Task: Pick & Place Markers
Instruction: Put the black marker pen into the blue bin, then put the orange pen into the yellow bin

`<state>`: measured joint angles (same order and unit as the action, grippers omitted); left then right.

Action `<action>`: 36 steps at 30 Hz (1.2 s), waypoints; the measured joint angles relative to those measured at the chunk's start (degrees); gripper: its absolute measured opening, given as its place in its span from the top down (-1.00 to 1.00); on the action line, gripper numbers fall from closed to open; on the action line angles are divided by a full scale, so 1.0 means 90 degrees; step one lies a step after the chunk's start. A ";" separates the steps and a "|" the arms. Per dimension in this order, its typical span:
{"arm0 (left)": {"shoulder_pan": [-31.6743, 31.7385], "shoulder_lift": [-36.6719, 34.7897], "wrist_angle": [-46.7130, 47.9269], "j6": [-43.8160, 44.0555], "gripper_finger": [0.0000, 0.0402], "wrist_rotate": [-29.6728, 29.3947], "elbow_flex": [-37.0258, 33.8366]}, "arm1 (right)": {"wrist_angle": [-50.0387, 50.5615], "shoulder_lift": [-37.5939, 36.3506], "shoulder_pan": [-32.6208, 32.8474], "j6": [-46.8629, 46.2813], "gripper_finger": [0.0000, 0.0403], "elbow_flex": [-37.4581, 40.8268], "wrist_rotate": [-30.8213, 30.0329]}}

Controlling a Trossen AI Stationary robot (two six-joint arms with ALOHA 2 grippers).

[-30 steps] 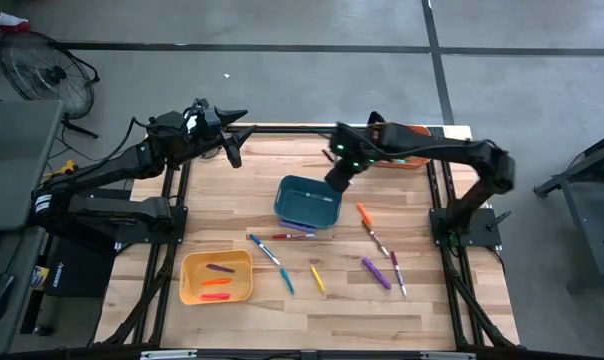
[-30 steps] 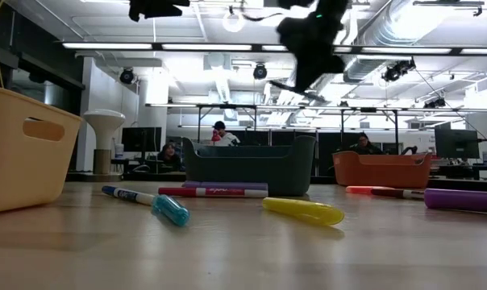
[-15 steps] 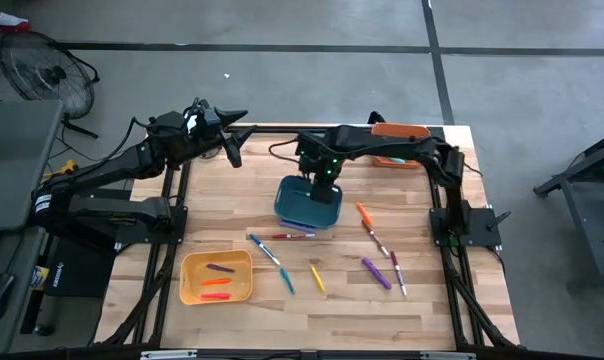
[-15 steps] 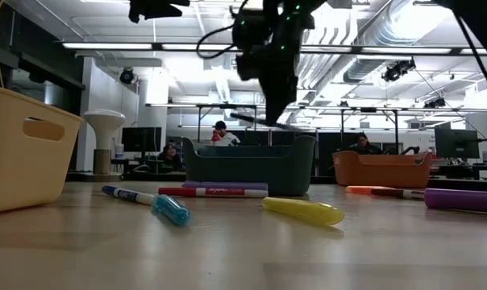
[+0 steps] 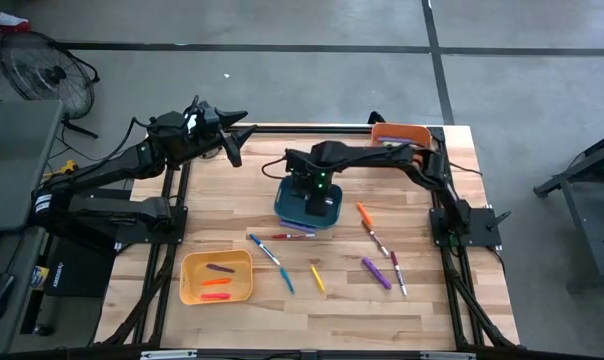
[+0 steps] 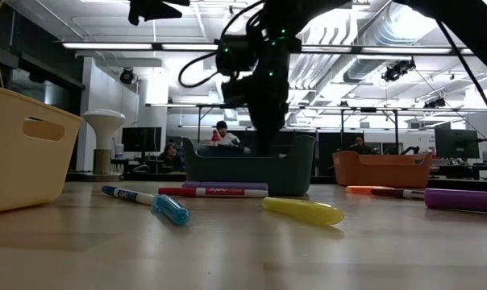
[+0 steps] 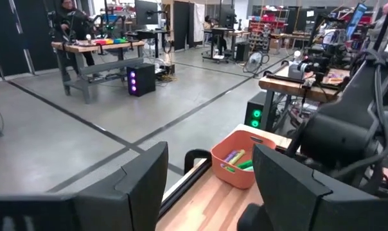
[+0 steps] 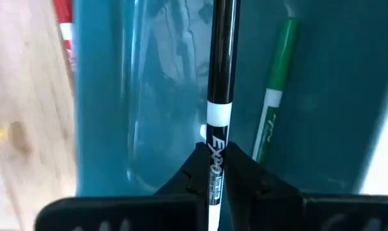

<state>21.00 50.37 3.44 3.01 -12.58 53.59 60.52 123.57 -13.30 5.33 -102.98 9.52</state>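
Right gripper (image 8: 214, 168) over the teal bin (image 5: 287, 205) near the table's (image 5: 232, 190) far-middle, clamped on a black marker (image 8: 223, 58) – barrel roughly level above the bin, beside a green marker (image 8: 271, 109) already inside. Risk: release from height, bounce off the bin floor or wall. Risk: lowering further, tip jamming and tilting the bin. Left gripper (image 7: 207, 186) parked at the far-left corner, fingers spread, empty. Loose markers (image 5: 377, 272) on the near half – red one (image 5: 292, 236) just at the bin's near wall.

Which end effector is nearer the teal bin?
Right. The right end effector hangs over the teal bin, holding a black marker; the left end effector waits by the table's far-left edge.
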 joint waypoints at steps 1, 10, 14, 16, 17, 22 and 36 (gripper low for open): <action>0.0000 0.0000 -0.0002 0.0050 -0.11 0.0000 0.0001 | -0.0044 0.0040 0.0000 0.0006 0.92 0.0000 0.0026; 0.0000 0.0002 -0.0012 0.1017 -0.11 0.0000 0.0001 | -0.0196 0.0128 -0.0005 0.0278 0.77 0.0000 -0.0227; 0.0000 0.0002 -0.0034 0.1510 -0.11 -0.0102 0.0001 | -0.0203 0.0128 -0.0007 0.0431 0.64 0.0000 -0.0153; 0.0000 0.0002 -0.0031 0.1556 -0.11 -0.0120 -0.0001 | -0.0221 0.0128 -0.0006 0.0566 0.59 0.0002 -0.0081; 0.0001 0.0002 -0.0031 0.1558 -0.11 -0.0131 0.0000 | -0.0251 0.0128 -0.0005 0.0574 0.57 0.0002 -0.0065; 0.0002 0.0002 -0.0026 0.1558 -0.11 -0.0490 -0.0001 | -0.0273 0.0111 -0.0060 0.0422 0.50 -0.0014 -0.0058; 0.0000 0.0115 0.0360 0.2343 -0.11 -0.0858 0.0000 | -0.0264 -0.1507 -0.0634 0.0722 0.47 -0.0265 -0.0326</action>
<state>20.99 51.41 6.68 24.10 -20.30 53.60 58.15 110.01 -19.01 11.84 -105.36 6.59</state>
